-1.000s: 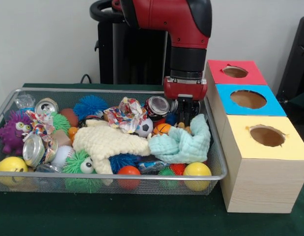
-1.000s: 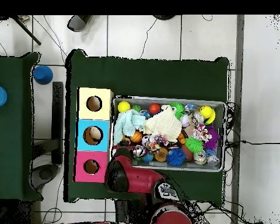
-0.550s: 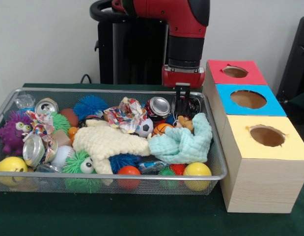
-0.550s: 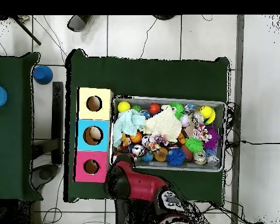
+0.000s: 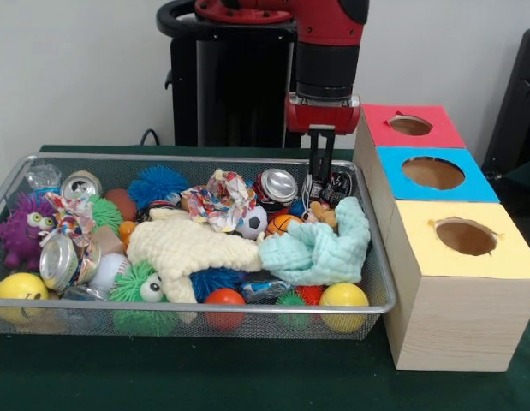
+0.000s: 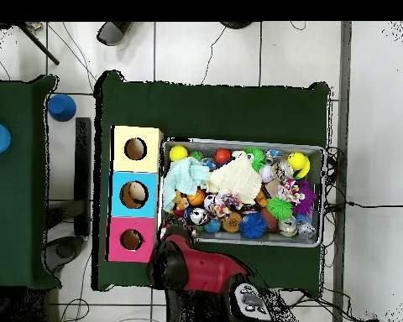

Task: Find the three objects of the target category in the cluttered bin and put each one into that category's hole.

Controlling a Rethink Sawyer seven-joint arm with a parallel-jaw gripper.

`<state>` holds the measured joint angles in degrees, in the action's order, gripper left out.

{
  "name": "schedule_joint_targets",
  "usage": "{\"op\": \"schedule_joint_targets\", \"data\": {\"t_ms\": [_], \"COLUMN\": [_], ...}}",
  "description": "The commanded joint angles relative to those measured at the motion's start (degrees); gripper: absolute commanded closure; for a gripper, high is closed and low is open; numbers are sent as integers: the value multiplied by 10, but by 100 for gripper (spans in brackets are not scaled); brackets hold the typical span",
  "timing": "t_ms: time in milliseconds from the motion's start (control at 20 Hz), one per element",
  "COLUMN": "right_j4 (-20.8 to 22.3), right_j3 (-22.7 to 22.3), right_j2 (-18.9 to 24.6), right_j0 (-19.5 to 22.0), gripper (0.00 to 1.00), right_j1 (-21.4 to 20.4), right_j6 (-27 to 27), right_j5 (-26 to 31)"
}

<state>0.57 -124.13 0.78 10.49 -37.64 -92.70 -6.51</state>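
Note:
The wire bin (image 5: 196, 306) (image 6: 316, 151) is packed with balls, cloths and crushed cans. Cans show at the back (image 5: 276, 183), at the far left (image 5: 80, 183) and low on the left (image 5: 59, 260). A cream cloth (image 5: 189, 247) (image 6: 236, 178) and a pale blue cloth (image 5: 320, 248) (image 6: 185, 173) lie on top. My gripper (image 5: 321, 174) hangs above the bin's back right corner, over a dark crushed can (image 5: 336, 184). Its fingers look shut with nothing between them. In the overhead view the arm (image 6: 175, 262) hides the gripper.
Three wooden boxes stand beside the bin: red hole (image 5: 410, 125) (image 6: 131, 240), blue hole (image 5: 432, 172) (image 6: 133, 194), yellow hole (image 5: 465, 236) (image 6: 135, 149). A patterned cloth (image 5: 217, 199), a purple spiky toy (image 5: 23, 229) and yellow balls (image 5: 343, 296) crowd the bin.
The gripper has risen from among the objects at the bin's back right to hang above them, carrying nothing. The arm has drawn back toward the base.

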Motion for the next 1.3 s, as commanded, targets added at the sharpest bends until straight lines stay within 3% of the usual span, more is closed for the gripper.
{"op": "schedule_joint_targets", "data": {"t_ms": [50, 300, 400, 450, 900, 1300], "right_j4": [-1, -11, 5, 4, -1, 0], "right_j3": [-8, 1, 9, 9, 25, 56], "right_j2": [53, 43, 41, 40, 28, 24], "right_j0": [17, 12, 11, 10, -2, 0], "gripper": [100, 100, 100, 0, 0, 0], "right_j1": [-44, -19, -18, -17, -12, 39], "right_j6": [-84, -101, -90, -95, -89, -93], "right_j5": [90, 69, 52, 42, 52, 4]}}
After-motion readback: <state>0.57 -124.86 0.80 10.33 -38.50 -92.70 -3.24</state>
